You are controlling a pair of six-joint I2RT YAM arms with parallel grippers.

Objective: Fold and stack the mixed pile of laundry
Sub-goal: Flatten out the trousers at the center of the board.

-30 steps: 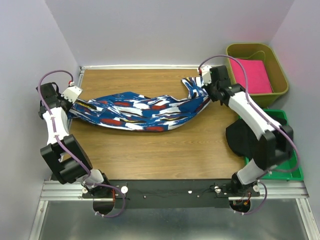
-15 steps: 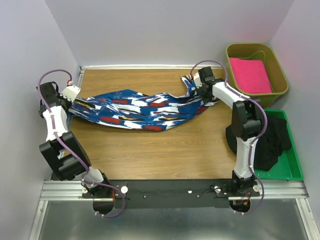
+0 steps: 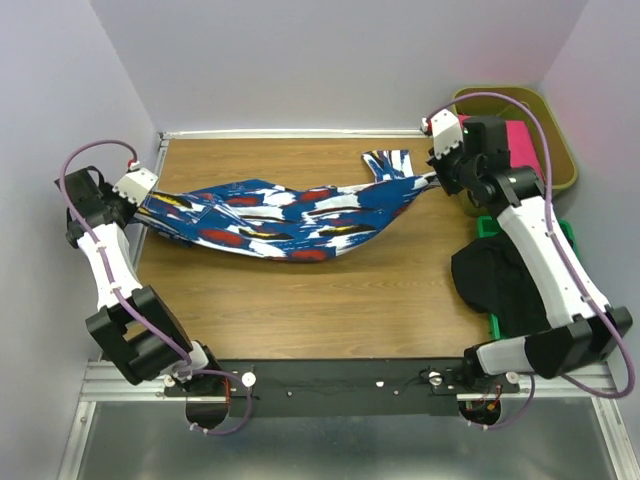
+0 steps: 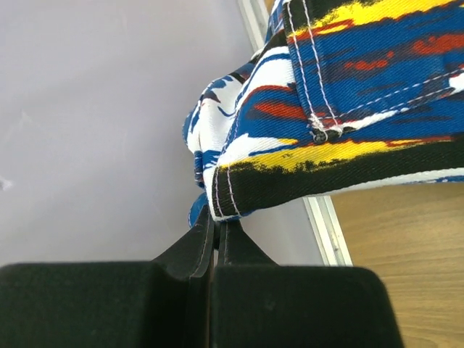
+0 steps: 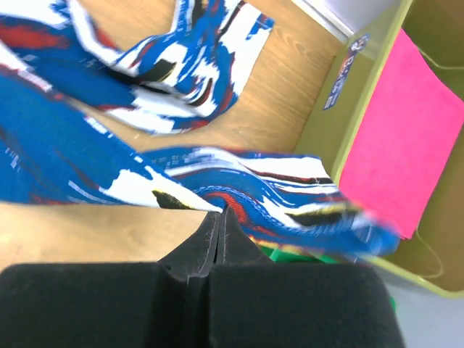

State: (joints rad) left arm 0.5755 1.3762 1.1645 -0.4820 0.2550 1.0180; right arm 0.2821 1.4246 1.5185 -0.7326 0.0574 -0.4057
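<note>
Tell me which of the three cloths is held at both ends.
The blue patterned cloth, stretched between the left gripper and right gripper; the black garment and pink cloth lie unheld.

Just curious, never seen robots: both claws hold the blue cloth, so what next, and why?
Probably bring the right end back down to the table and let it go: the left gripper and right gripper each pinch an end, yet the cloth lies bunched, not flat, on the table.
</note>
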